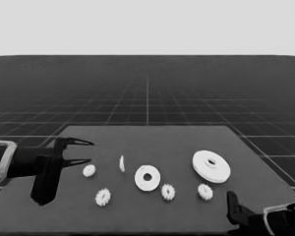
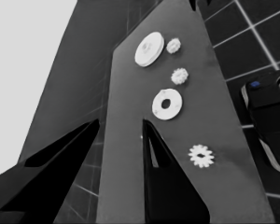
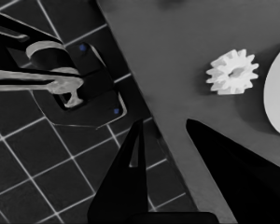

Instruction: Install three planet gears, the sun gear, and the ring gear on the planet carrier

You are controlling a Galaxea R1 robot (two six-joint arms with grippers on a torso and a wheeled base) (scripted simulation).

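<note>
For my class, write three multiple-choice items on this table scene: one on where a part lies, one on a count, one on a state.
1. Where does the larger round part lie?
A. toward the table's right end
B. under the left gripper
C. on the smaller round part

2. How many small toothed gears lie on the table?
A. two
B. four
C. six

3. How do the left gripper's jaws stand?
A. shut on a gear
B. shut on the thin white piece
C. open, holding nothing

Answers:
1 A: in the head view it sits right of the smaller round part.
2 B: gears at.
3 C: its fingers are apart, nothing between them.
</note>
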